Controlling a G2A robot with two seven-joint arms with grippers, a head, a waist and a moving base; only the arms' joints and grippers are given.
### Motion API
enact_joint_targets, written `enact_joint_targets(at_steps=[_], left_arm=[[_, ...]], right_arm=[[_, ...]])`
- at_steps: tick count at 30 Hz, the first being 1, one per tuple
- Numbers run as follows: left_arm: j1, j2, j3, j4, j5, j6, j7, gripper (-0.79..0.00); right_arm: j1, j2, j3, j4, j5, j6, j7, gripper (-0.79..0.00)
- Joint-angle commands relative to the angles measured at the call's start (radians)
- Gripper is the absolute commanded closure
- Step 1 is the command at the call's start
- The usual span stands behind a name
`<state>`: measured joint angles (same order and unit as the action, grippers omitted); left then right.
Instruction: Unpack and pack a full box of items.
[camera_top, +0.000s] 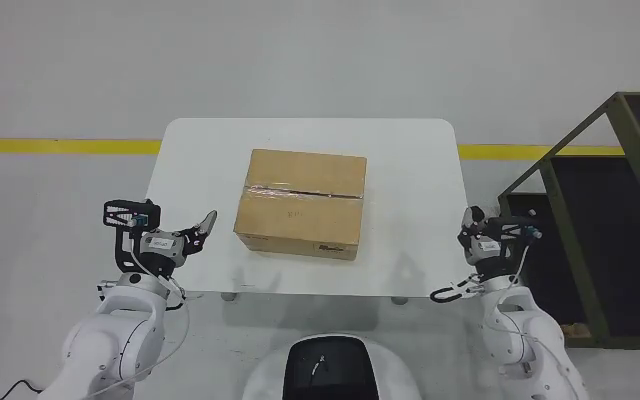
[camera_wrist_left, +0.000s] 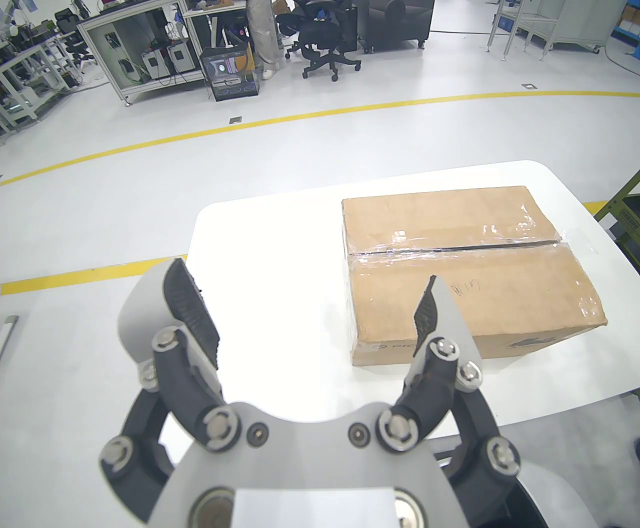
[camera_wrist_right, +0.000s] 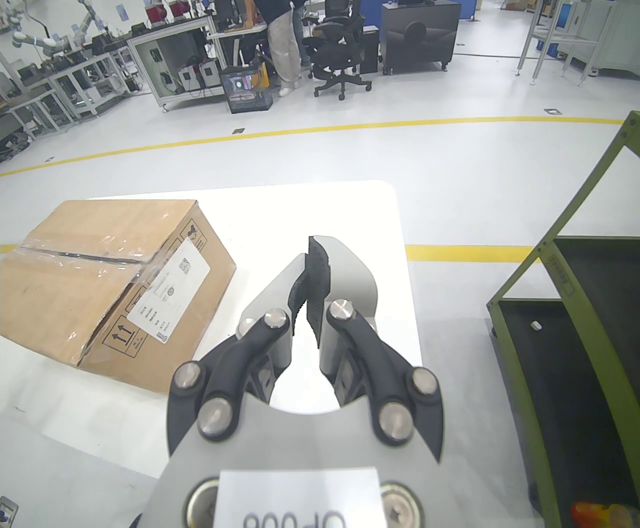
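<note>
The sealed cardboard box (camera_top: 300, 203) sat dead centre in the top view, mid-bench (camera_top: 400, 160), flaps closed and clear tape (camera_wrist_left: 450, 247) running along its seam. The left tool (camera_top: 203, 226) hung at the box's lower left, just beside its near corner but not touching, fingers (camera_wrist_left: 192, 305) spread wide and released, nothing between them. Over at the lower right of the frame, the right tool (camera_top: 472, 222) sat by the bench's edge, well apart from the box, its pads (camera_wrist_right: 312, 280) clenched together on nothing. A white label (camera_wrist_right: 167, 295) showed on the box's end face. A green cart (camera_top: 580, 200) stood at the far right.
</note>
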<state>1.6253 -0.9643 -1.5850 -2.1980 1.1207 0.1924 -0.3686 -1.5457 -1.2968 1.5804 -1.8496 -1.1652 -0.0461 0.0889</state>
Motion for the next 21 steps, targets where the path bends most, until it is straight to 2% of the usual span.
enact_joint_targets(at_steps=[1,14,21], left_arm=[[0.000,0.000,0.000,0.000,0.000,0.000,0.000,-0.785],[0.000,0.000,0.000,0.000,0.000,0.000,0.000,-0.785],[0.000,0.000,0.000,0.000,0.000,0.000,0.000,-0.785]], right_arm=[[0.016,-0.002,-0.017,0.025,0.003,0.001,-0.003,0.000],[0.197,-0.020,-0.193,0.276,-0.068,-0.020,-0.046,0.000],[0.200,-0.020,-0.197,0.283,-0.070,-0.025,-0.048,0.000]])
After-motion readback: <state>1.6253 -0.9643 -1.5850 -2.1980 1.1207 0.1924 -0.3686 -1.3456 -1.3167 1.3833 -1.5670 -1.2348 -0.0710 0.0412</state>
